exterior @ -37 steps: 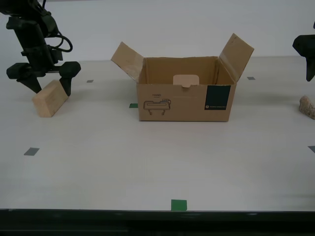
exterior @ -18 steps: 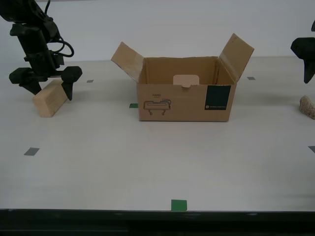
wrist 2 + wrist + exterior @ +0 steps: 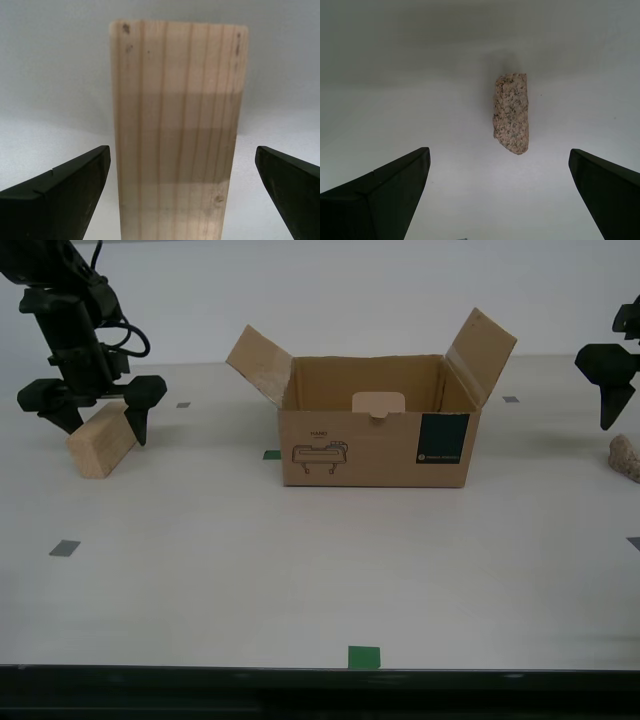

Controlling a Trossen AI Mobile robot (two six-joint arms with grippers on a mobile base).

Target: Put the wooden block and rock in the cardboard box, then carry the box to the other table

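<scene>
Second pincer (image 3: 92,412) unmoved over half a second, spread astride the tilted light tan wooden block (image 3: 101,440) at the exterior view's left | one brown cardboard box (image 3: 378,430), flaps open, mid-surface (image 3: 300,570) | first pincer (image 3: 608,405) has dropped, spread, toward the one lumpy beige-grey rock (image 3: 625,457); neither grasped yet.
</scene>
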